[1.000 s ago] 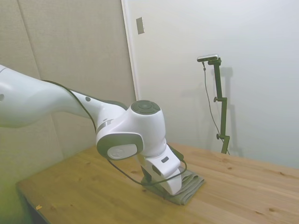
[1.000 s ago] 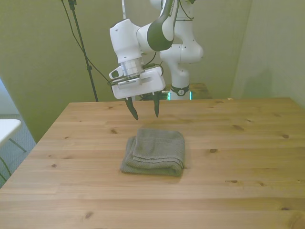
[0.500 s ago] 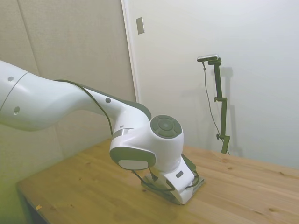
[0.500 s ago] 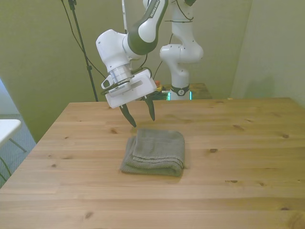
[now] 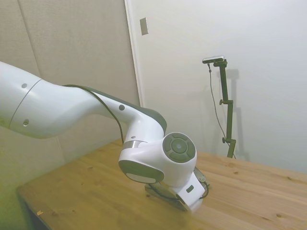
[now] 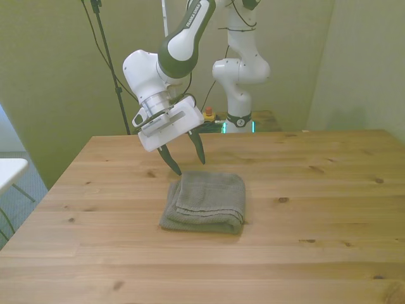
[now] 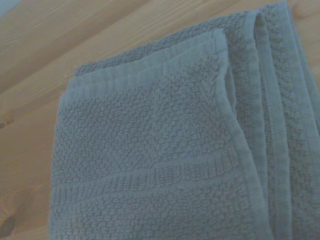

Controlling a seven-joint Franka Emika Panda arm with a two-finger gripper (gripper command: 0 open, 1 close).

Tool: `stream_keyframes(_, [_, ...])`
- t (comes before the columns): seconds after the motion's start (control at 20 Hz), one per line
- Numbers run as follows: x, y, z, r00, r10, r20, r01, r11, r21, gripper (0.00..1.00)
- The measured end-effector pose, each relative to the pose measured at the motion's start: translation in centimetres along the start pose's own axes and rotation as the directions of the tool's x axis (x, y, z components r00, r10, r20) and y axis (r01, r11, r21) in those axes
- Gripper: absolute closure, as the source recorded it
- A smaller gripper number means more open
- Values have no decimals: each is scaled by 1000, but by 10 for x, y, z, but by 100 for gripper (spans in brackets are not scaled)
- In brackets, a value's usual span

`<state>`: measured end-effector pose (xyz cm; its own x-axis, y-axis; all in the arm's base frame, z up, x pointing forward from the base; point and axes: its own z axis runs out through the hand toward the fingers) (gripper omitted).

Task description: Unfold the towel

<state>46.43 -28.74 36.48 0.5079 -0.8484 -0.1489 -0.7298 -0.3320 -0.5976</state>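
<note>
The wooden plank table [image 6: 329,209] carries one thing only, the soft grey-olive cloth towel [image 6: 205,201], which lies folded in thick layers near the middle and has not shifted over the last second. The white robot arm [image 6: 161,60] has swung lower and toward the front view's left in that time, tilting its wrist so that the tool [image 6: 187,157] now points down at a slant rather than straight down. Its two dark fingers are spread apart, holding nothing. This looks like the approach to a first grasp, so the unfolding itself has not begun.

The tool hangs just above the towel's far edge, toward its corner on the front view's left, near but not touching. In the wrist view the towel [image 7: 165,150] fills most of the frame, its stacked hemmed edges and upper corner plain to see.
</note>
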Motion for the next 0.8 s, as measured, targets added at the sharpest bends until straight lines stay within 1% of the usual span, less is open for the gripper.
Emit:
stream_keyframes(0.2, [-6, 3, 9, 1000, -4, 10, 4, 1000, -3, 0])
stream_keyframes(0.5, [-9, 5, 14, 1000, -14, -6, 14, 1000, -7, 0])
stream_keyframes(0.8, [-5, 4, 13, 998, -26, -54, 26, 1000, -6, 0])
